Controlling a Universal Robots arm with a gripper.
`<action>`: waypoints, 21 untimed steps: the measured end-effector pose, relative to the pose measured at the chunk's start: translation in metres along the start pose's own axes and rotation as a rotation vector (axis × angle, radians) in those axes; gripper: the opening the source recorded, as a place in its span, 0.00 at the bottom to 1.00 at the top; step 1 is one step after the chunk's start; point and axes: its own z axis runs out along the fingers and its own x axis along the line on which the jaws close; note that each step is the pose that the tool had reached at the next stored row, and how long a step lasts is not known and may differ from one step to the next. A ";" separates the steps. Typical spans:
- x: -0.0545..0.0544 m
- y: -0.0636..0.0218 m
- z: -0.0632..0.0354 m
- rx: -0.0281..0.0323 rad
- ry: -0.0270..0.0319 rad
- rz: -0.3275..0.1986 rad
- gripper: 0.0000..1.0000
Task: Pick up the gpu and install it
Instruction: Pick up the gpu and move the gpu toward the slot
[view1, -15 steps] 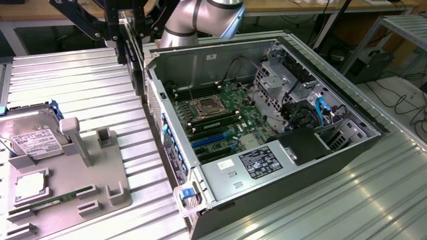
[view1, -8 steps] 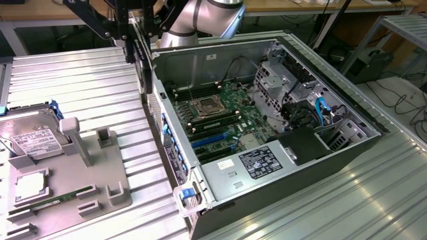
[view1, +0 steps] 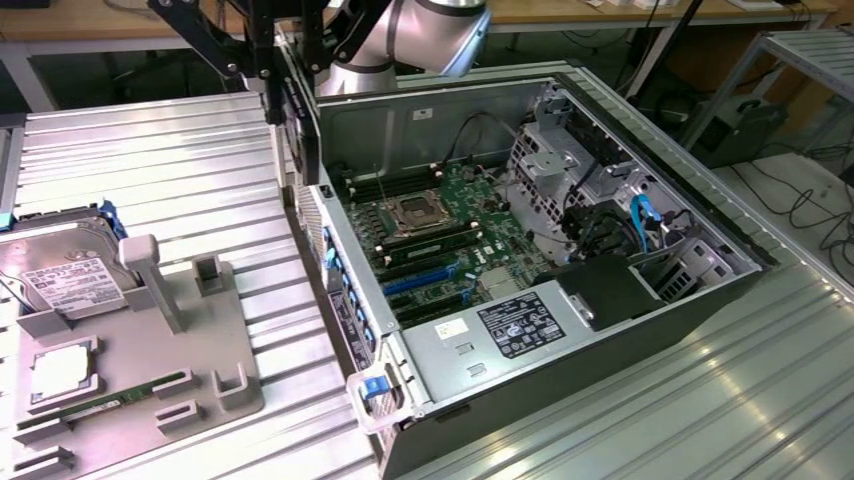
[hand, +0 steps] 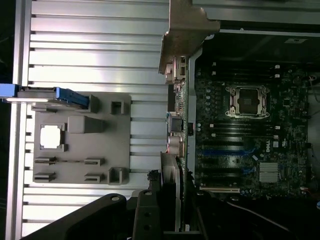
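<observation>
Ribbed metal table (view1: 160, 160) holds an open computer case (view1: 561, 400) lying on its side, with a grey parts tray (view1: 200, 330) on the exterior view's left. In the upper left of that view, the gripper (view1: 283, 85) is squeezed tight on the gpu (view1: 300, 140). The thin black card hangs on its edge right by the case's back wall, and I cannot tell if it touches the wall.
</observation>
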 end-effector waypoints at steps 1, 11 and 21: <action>-0.001 0.0000 0.0000 0.0000 0.0000 0.000 0.28; -0.015 -0.0004 0.0005 0.0000 0.0000 0.000 0.28; -0.032 -0.0009 0.0009 0.0000 0.0000 0.000 0.28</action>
